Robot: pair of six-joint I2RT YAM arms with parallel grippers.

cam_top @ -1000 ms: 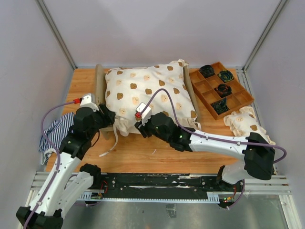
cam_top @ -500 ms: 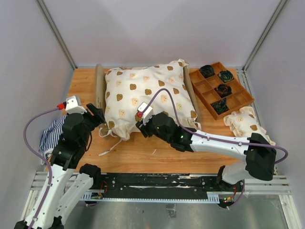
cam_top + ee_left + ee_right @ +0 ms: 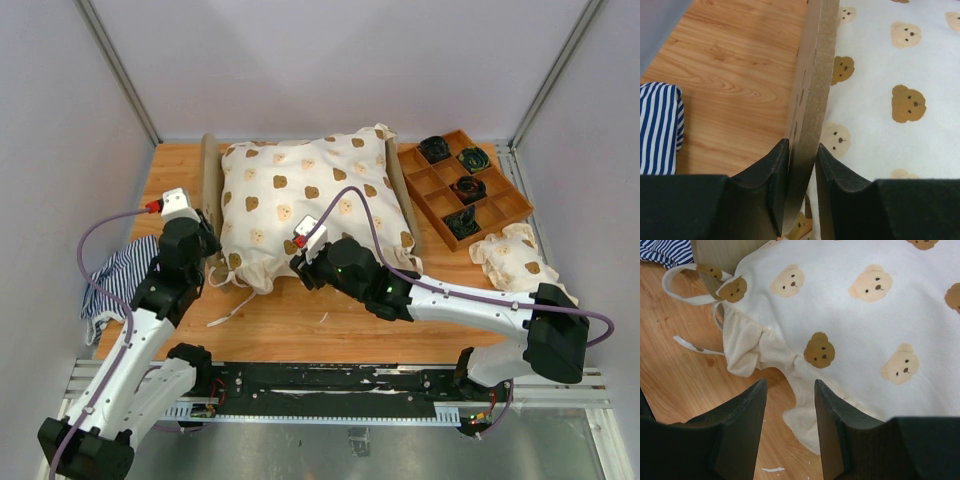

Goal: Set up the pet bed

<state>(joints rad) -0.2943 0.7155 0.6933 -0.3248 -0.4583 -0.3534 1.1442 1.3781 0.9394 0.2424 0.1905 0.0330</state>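
Two claws: left gripper (image 3: pixel 801 155) is pinched tight on the upright end board of the light plywood pet bed (image 3: pixel 812 75). The right gripper (image 3: pixel 789 390) has its fingers apart with nothing between them, over the frilled edge of the cream bear-print cushion (image 3: pixel 855 305).
Bed spot: middle of the wooden table (image 3: pixel 300 320), with the cushion draped all over it.
Edges: the bed's right end sits close beside the brown wooden compartment tray (image 3: pixel 500 205), can't tell if they touch. The navy-and-white striped cloth (image 3: pixel 115 280) is at the table's left edge.
Free room: bare strip of tabletop in front of the bed.
Wrist-only: the left wrist view shows the pinch on the board, which the top view hides.
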